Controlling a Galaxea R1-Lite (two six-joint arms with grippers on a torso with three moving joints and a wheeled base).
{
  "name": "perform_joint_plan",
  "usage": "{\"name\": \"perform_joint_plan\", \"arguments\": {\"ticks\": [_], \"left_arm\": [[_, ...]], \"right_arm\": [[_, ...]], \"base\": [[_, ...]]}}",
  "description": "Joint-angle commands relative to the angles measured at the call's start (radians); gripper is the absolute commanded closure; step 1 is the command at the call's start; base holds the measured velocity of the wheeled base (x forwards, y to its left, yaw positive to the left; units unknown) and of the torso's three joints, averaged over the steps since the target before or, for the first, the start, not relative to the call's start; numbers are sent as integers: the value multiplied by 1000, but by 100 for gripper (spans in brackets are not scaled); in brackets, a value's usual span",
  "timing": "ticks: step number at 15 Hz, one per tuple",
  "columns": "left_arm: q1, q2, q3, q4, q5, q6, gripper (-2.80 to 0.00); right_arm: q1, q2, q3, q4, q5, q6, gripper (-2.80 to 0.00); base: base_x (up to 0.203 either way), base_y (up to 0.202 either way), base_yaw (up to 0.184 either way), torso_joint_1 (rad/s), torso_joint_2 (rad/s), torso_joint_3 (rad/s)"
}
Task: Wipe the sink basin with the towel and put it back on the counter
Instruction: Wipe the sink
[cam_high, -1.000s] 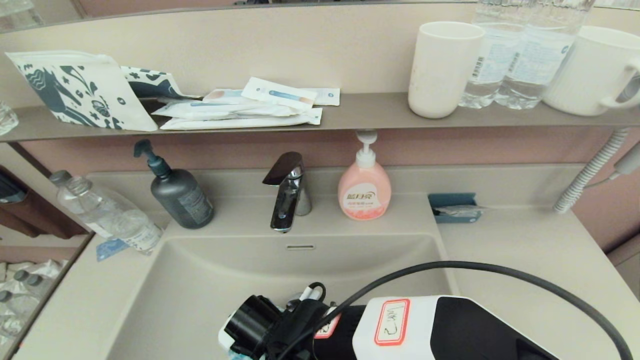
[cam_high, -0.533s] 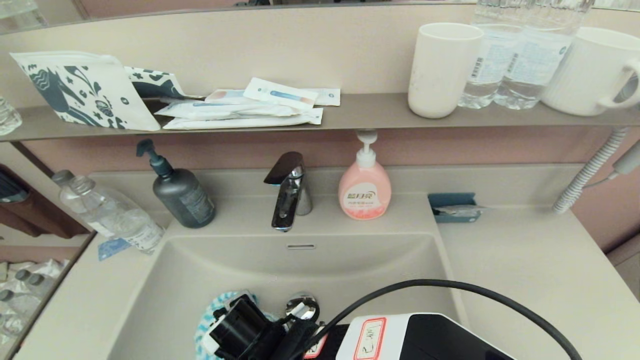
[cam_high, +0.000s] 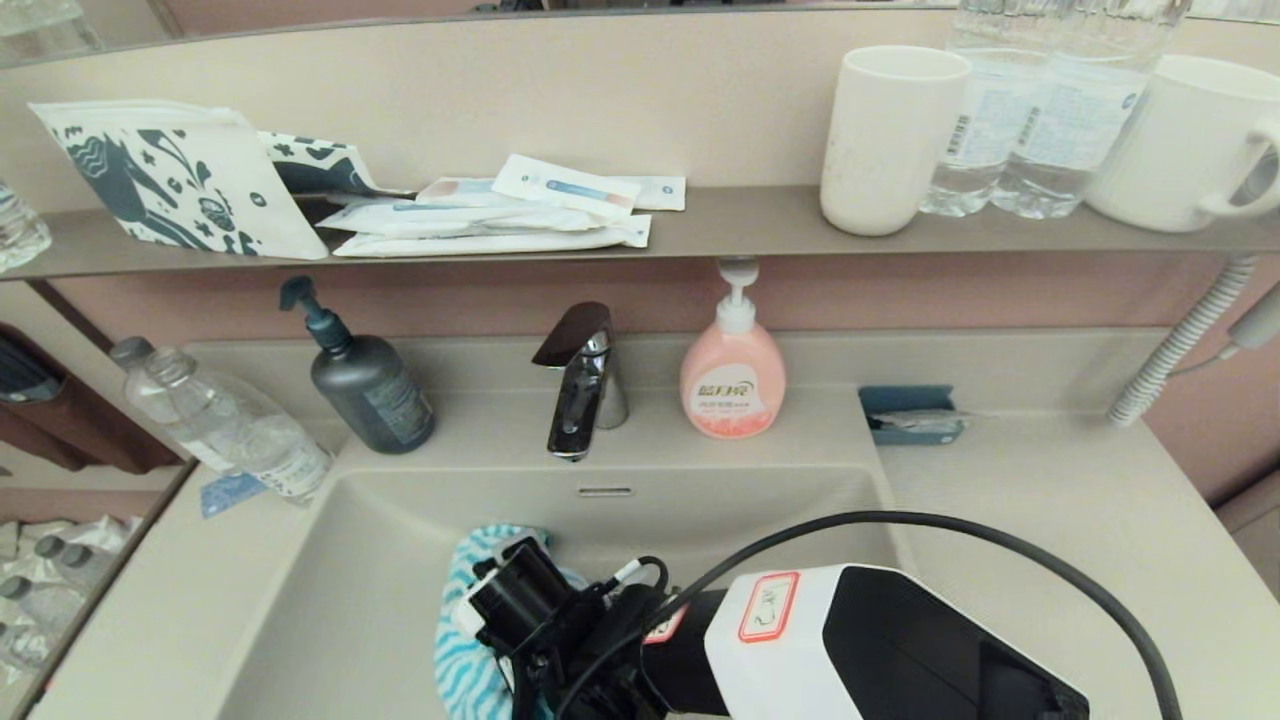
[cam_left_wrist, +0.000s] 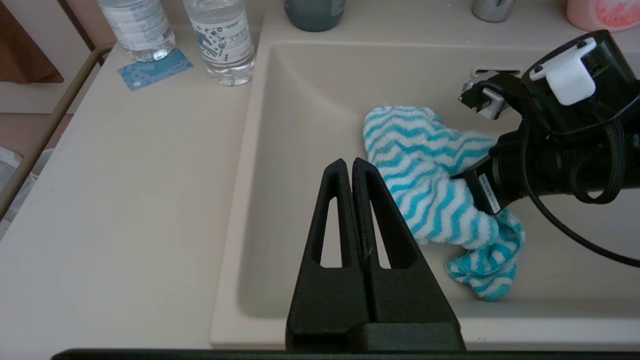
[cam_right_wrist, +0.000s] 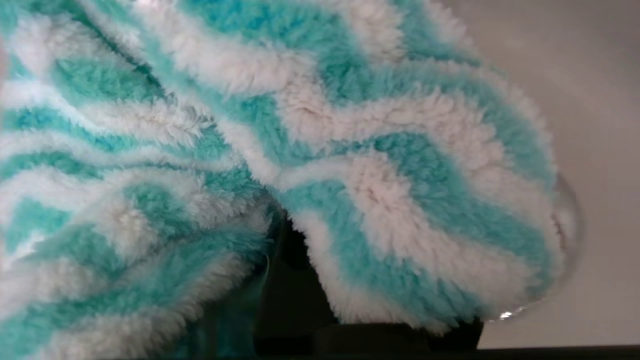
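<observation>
The turquoise-and-white zigzag towel (cam_high: 468, 640) lies bunched on the floor of the beige sink basin (cam_high: 370, 560), left of centre. My right gripper (cam_left_wrist: 475, 195) reaches down into the basin and is shut on the towel (cam_left_wrist: 425, 165). In the right wrist view the towel (cam_right_wrist: 350, 150) fills the picture and buries the fingers. The drain plug is covered by my right arm; the overflow slot (cam_high: 605, 491) shows on the back wall. My left gripper (cam_left_wrist: 352, 167) hangs shut and empty over the basin's front-left rim (cam_left_wrist: 235, 200). The counter (cam_high: 1050, 540) to the right is bare.
A chrome faucet (cam_high: 580, 385), a pink soap bottle (cam_high: 732, 375) and a dark pump bottle (cam_high: 365, 385) stand along the basin's back. A water bottle (cam_high: 225, 425) stands on the left counter. A small blue tray (cam_high: 910, 412) sits back right. Cups (cam_high: 890, 135) line the shelf above.
My right arm has swept the towel leftward, then toward the back of the basin. More of the towel shows now, and the drain seen half a second ago is covered again.
</observation>
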Motion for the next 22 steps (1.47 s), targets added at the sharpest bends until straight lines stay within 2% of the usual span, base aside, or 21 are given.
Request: {"name": "perform_joint_plan", "arguments": {"ticks": [1,6,9,16,20,22], "left_arm": [[0,1,0,0,1,-1,0],[0,1,0,0,1,-1,0],[0,1,0,0,1,-1,0],[0,1,0,0,1,-1,0],[0,1,0,0,1,-1,0],[0,1,0,0,1,-1,0]], "right_arm": [[-30,-31,4,56,-46,-2,0],[-79,-97,23,182,-127,20,0],[-77,-128,64,186,-122,40,0],[-67,-152,69,227,-125,40,0],[-75,-224,69,229,-127,71,0],[-79,-273,73,276,-128,75,0]], "base": [[0,0,0,0,0,0],[0,0,0,0,0,0],[0,0,0,0,0,0],[0,0,0,4,1,1],[0,0,0,0,0,0],[0,0,0,0,0,0]]}}
